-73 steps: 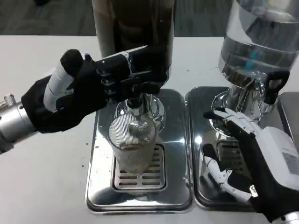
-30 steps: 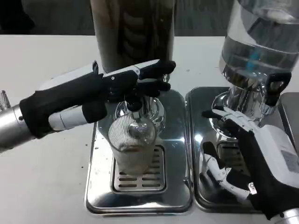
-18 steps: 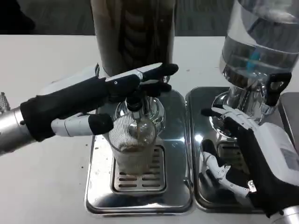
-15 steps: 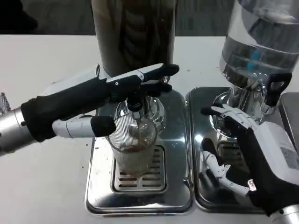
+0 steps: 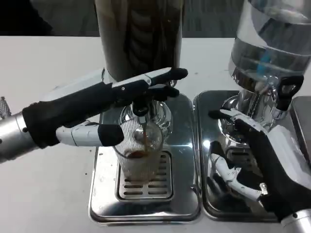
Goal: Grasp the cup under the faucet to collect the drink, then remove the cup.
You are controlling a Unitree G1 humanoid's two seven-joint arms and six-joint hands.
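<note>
Two dispensers stand at the far edge of the white table [image 5: 48,63]: a dark-drink dispenser [image 5: 138,36] on the left and a clear-tank dispenser [image 5: 269,41] on the right, each above its own steel drip tray, so two trays: left drip tray [image 5: 104,194], right drip tray [image 5: 206,145]. Two hands in view. Left hand [image 5: 92,114] reaches in from the left, fingers extended and lying over the faucet [image 5: 141,104] of the dark dispenser, the thumb tip touching or just beside the left side of the cup; it holds nothing, and whether the fingers actually press the lever cannot be told from this angle. Right hand [image 5: 262,165] hangs over the right tray, fingers spread and loosely curled, holding nothing, well apart from the cup. One cup [image 5: 138,155]: ribbed, clear, upright on the grate of the left tray, directly under the faucet. A thin dark stream runs from the spout into it, and a shallow pool of brown liquid shows at the bottom. Judgement: the collecting step is in hand, and the cup is far from full. Next move, as I read it: let the level rise, then stop the flow at the faucet, close a hand around the cup wall and lift it clear while keeping it upright. Risk: pulling away before the stream stops would wet the tray.
</note>
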